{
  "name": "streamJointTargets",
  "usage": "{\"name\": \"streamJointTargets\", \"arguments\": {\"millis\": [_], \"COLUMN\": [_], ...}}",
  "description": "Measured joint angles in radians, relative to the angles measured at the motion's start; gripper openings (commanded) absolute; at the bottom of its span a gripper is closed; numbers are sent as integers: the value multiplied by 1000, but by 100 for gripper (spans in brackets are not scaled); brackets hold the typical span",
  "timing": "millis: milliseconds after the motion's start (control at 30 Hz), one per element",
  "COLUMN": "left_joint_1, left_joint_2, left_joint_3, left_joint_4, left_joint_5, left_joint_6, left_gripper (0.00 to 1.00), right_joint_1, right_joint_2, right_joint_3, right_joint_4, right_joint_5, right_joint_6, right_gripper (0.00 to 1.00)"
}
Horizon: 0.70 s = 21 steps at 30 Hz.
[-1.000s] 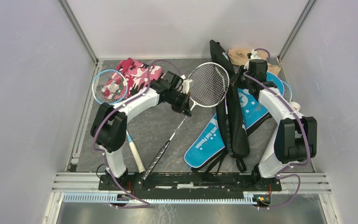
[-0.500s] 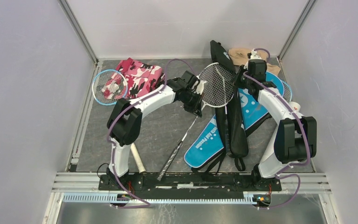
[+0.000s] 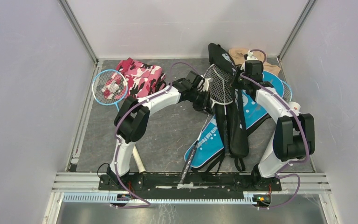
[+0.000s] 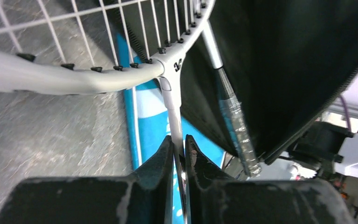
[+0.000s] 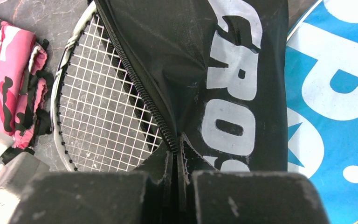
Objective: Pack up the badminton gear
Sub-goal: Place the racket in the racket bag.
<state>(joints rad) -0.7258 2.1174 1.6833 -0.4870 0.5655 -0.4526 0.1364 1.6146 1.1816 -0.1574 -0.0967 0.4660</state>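
Left fingers [image 4: 161, 161] clamp white racket [image 4: 74, 77] at shaft; right fingers [image 5: 156, 168] clamp black cover [image 5: 177, 70] at zipper.

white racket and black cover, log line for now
left pincer: shut on white racket shaft | right pincer: shut on black cover zip edge | racket head: partly under cover flap

Blue cover [image 3: 208, 142], pink cloth [image 3: 140, 77] on table [image 3: 168, 135]
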Motion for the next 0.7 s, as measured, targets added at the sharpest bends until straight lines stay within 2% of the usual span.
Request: {"name": "streamJointTargets", "arguments": {"millis": [367,600,700], "left_joint_1": [-9,-11,-11], "left_joint_2": [83,103,98], "left_joint_3": [-2,-34,-96], "left_joint_4": [281,402,453], "left_joint_5": [91,119,128], "left_joint_6": [-164,-198,-203], "left_gripper": [30,49,56], "right_joint_1": [8,8,9], "right_joint_2": [38,50,57], "right_joint_3": [0,12,20], "right_joint_4": [6,4,2], "right_joint_5": [-37,-45,-45], "right_joint_6": [5,5,5], "right_gripper": [0,0,0]}}
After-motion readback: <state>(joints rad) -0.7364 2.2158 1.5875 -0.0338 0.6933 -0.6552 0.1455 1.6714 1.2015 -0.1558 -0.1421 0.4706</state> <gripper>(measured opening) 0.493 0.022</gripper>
